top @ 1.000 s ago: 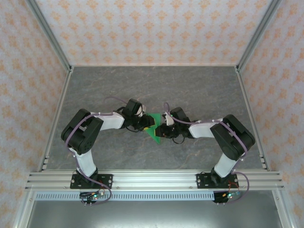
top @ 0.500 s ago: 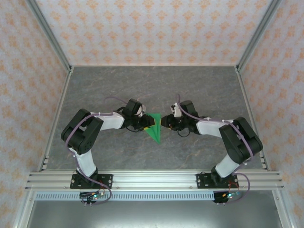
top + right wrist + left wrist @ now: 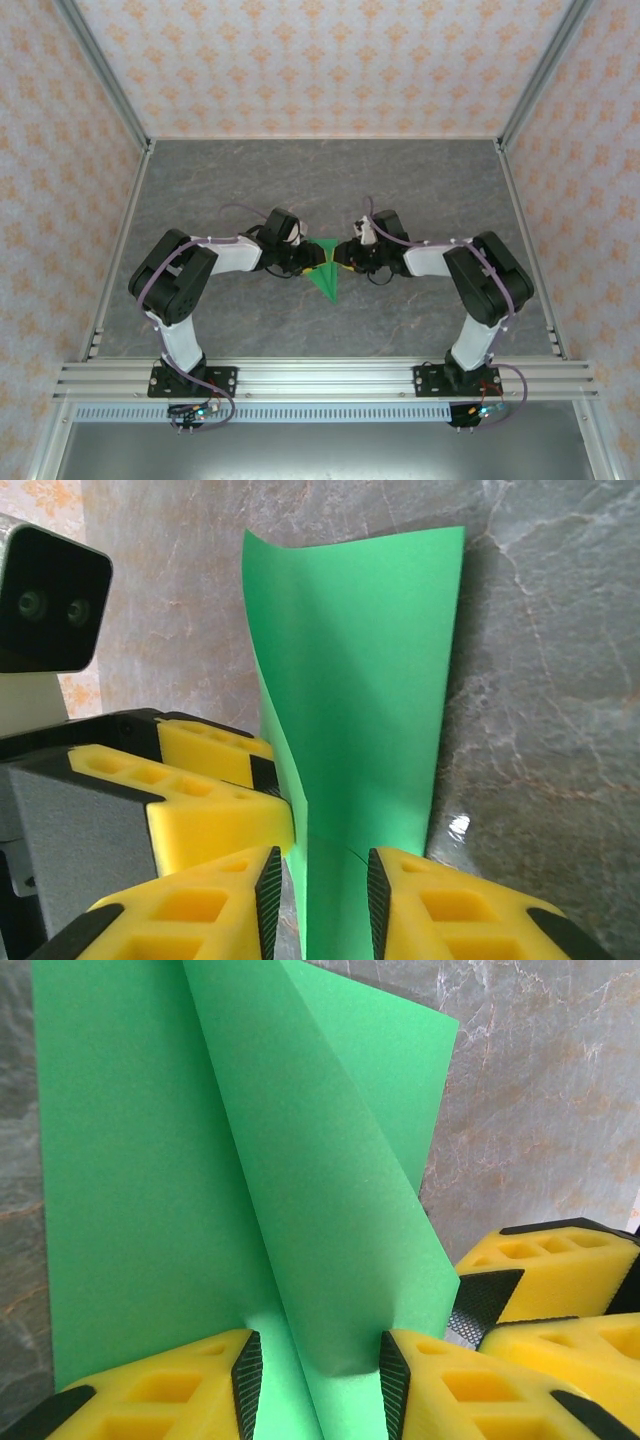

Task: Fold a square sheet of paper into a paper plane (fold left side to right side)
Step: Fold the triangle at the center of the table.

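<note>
Paper plane (image 3: 326, 276) between left gripper (image 3: 314, 264), right gripper (image 3: 344, 258), jaws parted

The left arm (image 3: 175, 280) and right arm (image 3: 490, 285) are showing bulky black joints and white link shells, purple cables (image 3: 240, 208) looping along them. At 6 o'clock, black base plates (image 3: 190, 381) are sitting bolted down. Yellow pocketed fingers (image 3: 150, 1395) are carrying black pads (image 3: 247, 1378)

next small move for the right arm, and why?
Probably shut the right gripper on the paper. The paper stands raised between its fingers with a visible gap, table showing through, so it looks unpinched there. The left gripper also has the paper between its fingers, so it seems steadied enough for a grasp.
</note>
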